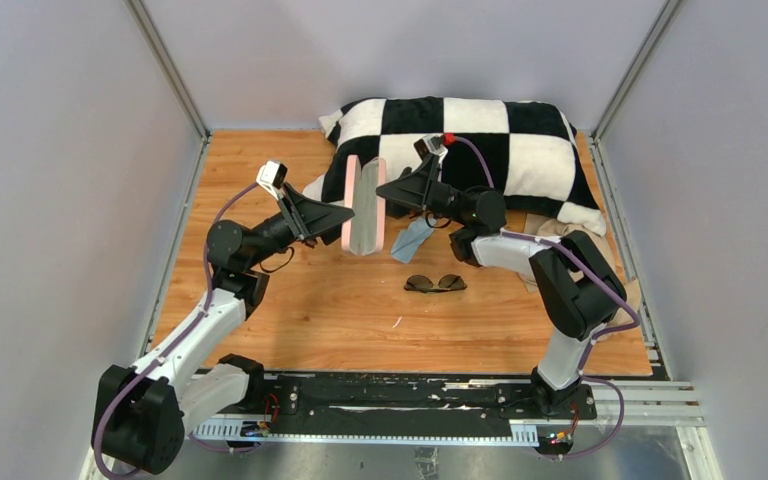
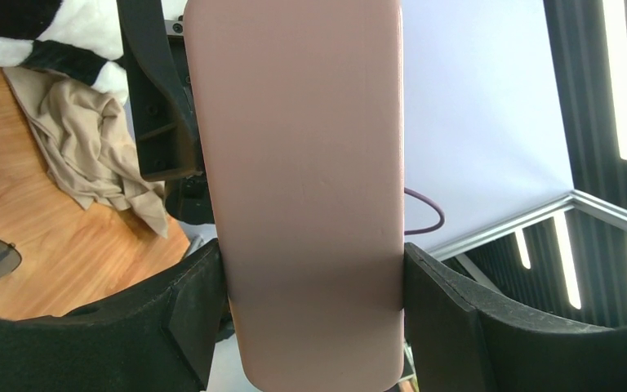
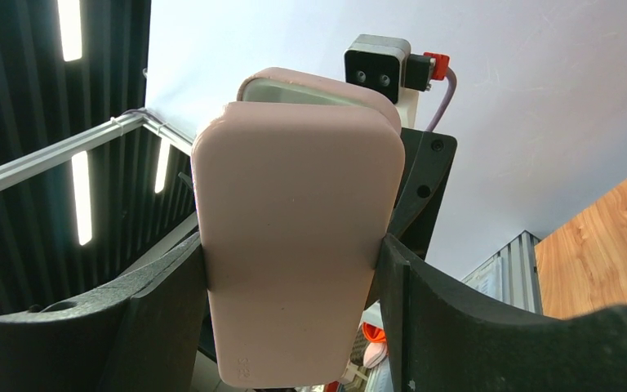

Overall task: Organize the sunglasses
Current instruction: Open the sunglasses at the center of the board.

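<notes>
Wood tabletop (image 1: 290, 320) boxed in by grey walls, with a checkered pillow (image 1: 480, 140) hogging the far side. Both arms are on the pinkish case (image 1: 365, 205), which is held up in the air between them. The left gripper (image 1: 345, 213) is clamped on one shell and the right gripper (image 1: 388, 190) on the other. From above the case looks spread open, with its bottom edge well clear of the wood.

So this reads as the open-the-case step, pretty much there. The sunglasses (image 1: 435, 284) lie flat on the wood on the near side of the right gripper, well apart from both sets of fingers. A blue cloth (image 1: 412, 240) sits just under that gripper.

The next move probably needs one gripper to let go and drop to the glasses while the other steadies the case. There's plenty of bare wood on the near side of the grippers. The pillow crowds in behind the right wrist, and a beige rag (image 1: 550, 228) sits beside its forearm.
</notes>
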You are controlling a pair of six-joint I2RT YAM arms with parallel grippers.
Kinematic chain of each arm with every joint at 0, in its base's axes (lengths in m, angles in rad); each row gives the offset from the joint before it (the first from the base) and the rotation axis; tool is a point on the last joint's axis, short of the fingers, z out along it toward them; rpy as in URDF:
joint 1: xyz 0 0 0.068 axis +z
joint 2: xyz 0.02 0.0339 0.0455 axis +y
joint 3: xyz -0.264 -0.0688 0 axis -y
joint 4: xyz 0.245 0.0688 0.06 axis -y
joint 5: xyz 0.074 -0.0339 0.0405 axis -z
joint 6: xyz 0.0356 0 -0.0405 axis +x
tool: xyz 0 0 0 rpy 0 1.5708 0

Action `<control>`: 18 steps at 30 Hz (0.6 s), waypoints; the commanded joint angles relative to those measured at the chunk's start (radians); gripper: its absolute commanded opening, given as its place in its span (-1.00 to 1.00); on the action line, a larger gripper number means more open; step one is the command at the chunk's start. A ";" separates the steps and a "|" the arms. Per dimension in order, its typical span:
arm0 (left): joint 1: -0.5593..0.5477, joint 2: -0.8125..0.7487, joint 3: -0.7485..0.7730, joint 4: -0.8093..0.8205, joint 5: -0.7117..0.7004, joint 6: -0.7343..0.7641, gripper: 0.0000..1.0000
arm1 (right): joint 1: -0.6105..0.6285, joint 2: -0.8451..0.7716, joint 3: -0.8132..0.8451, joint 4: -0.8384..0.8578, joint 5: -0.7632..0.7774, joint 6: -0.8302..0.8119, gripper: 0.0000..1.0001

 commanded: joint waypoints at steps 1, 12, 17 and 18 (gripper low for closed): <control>0.005 -0.032 0.035 0.309 -0.004 -0.092 -1.00 | 0.012 0.020 0.005 -0.006 -0.128 -0.049 -0.30; 0.009 -0.043 0.038 0.313 0.013 -0.089 -1.00 | 0.012 -0.010 0.038 -0.006 -0.214 -0.077 0.08; 0.015 -0.038 0.017 0.362 0.005 -0.120 -1.00 | 0.012 -0.005 0.029 -0.006 -0.206 -0.075 0.14; 0.015 -0.036 0.015 0.373 0.007 -0.125 -1.00 | 0.012 -0.004 0.026 -0.006 -0.206 -0.074 0.14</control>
